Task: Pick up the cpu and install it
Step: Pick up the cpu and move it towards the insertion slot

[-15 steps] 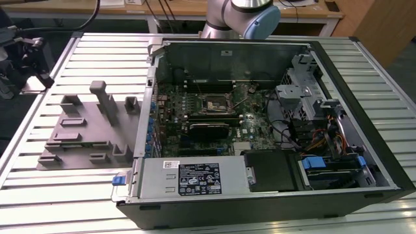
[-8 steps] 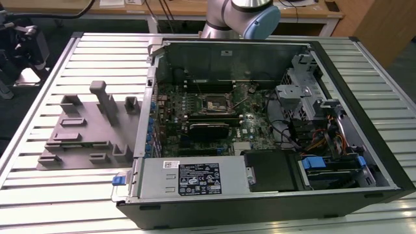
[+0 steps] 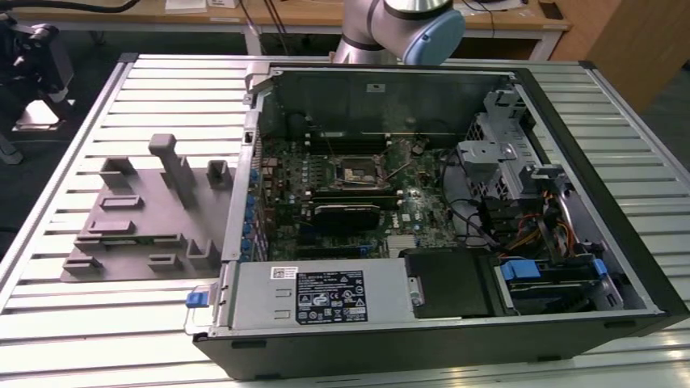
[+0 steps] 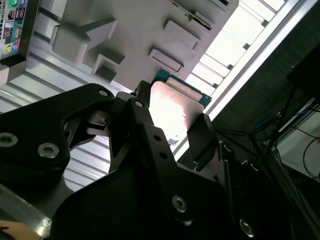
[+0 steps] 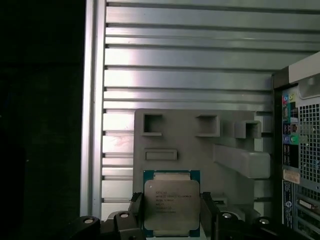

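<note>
Robot at work on a desktop build: the cpu [image 5: 171, 202] is pinched by 2 opposite edges between the black fingers [image 5: 135, 210] of the gripper [image 5: 171, 222], its pale silver top and blue-green rim turned to the camera in both wrist views. The chip is held above the grey fixture [image 5: 200, 145], which lies on the slatted metal table [image 5: 175, 65]. In the exterior view the fixture is seen just beside the open case [image 3: 603, 202], on the exterior view's left. Inside the case a black socket [image 3: 354, 171] is exposed on the green board. The arm [image 3: 405, 24] is seen beyond the case.
</note>
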You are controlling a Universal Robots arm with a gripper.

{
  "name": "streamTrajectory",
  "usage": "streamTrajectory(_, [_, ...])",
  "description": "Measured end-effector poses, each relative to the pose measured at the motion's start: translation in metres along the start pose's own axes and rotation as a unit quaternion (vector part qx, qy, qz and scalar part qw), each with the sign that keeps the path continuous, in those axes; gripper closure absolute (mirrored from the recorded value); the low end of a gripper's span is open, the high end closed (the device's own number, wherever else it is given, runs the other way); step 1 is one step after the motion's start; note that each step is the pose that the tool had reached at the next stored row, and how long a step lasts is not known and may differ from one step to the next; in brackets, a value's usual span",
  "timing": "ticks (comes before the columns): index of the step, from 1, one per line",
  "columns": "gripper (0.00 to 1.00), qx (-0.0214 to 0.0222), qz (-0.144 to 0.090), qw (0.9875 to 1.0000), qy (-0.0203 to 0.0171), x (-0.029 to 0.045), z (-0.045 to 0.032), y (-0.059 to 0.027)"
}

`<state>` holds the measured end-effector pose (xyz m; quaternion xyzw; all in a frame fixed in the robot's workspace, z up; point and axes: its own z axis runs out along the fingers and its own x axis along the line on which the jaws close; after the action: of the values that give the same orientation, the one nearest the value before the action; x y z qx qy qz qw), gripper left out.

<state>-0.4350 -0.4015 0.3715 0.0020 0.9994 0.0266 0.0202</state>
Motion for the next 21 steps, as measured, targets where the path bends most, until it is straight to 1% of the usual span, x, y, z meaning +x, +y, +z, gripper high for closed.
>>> streamTrajectory(2, [0.46,0.0,0.0,1.0,-0.0001,-0.0001,-0.0024,0.0002])
streamTrajectory(8, [0.46,0.0001,0.0,1.0,0.0001,-0.001,-0.0027,0.0003])
streamTrajectory(21, [0.46,0.0,0.0,1.0,0.0,-0.0218,-0.0017,0.0003])
